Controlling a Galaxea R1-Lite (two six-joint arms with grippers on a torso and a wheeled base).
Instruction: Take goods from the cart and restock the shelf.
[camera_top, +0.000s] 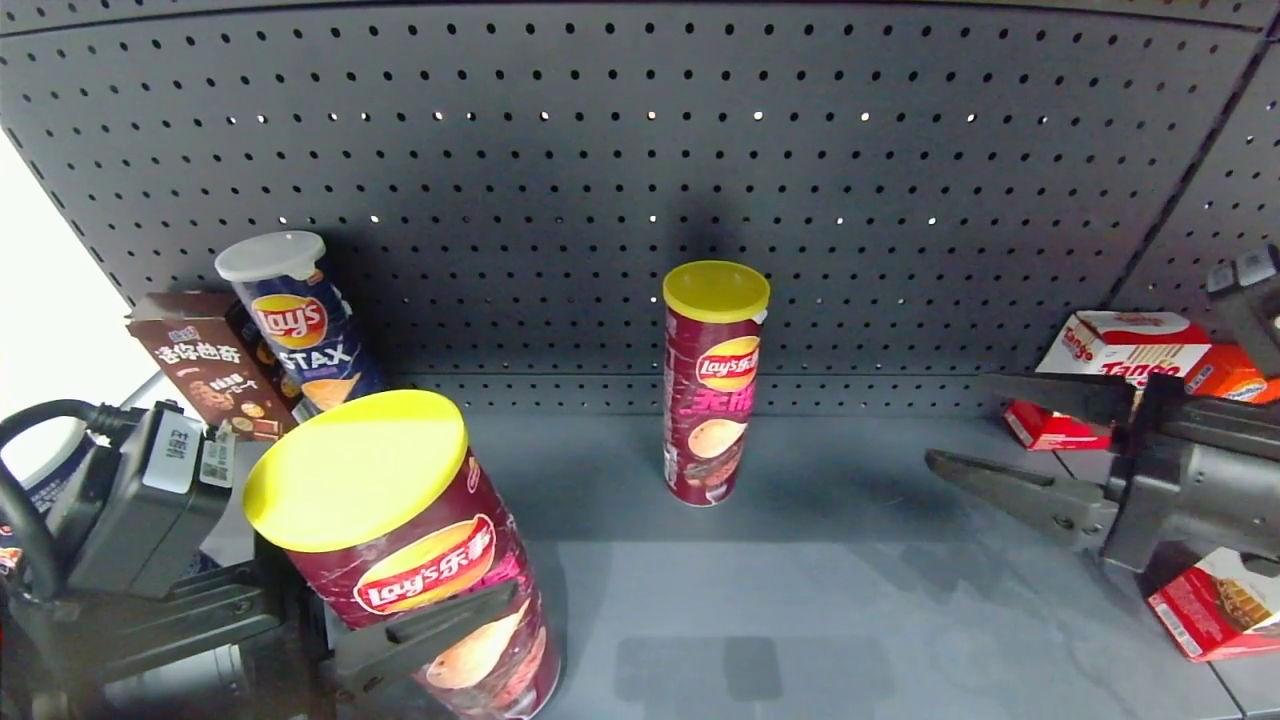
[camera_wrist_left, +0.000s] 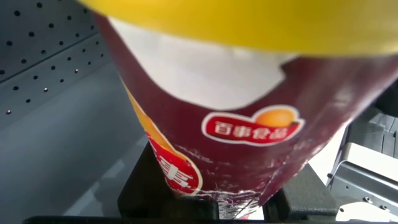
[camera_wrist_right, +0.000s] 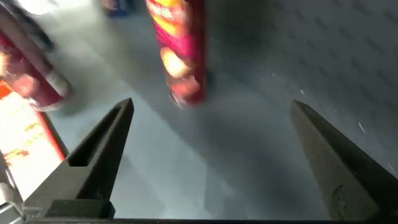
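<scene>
Head view: the left hand (camera_top: 400, 615) is clamped on a tilted can (camera_top: 390, 500) at the front left of the shelf (camera_top: 800, 600). I'd right it first, then set it beside the standing can (camera_top: 712, 385).

Left wrist view: the can (camera_wrist_left: 249, 93) sits deep in the grip.

Right wrist view: the right hand (camera_wrist_right: 212, 104) is spread wide and empty, facing the standing can (camera_wrist_right: 180, 50).

The head view looks forward and down on the shelf (camera_top: 850, 620) and pegboard (camera_top: 600, 150), the held can (camera_top: 450, 560) close at lower left of frame. The left wrist view sits right against that can. The right wrist view faces the standing can (camera_wrist_right: 180, 50) past the right gripper (camera_wrist_right: 211, 109); the head view shares it, mid-frame
</scene>
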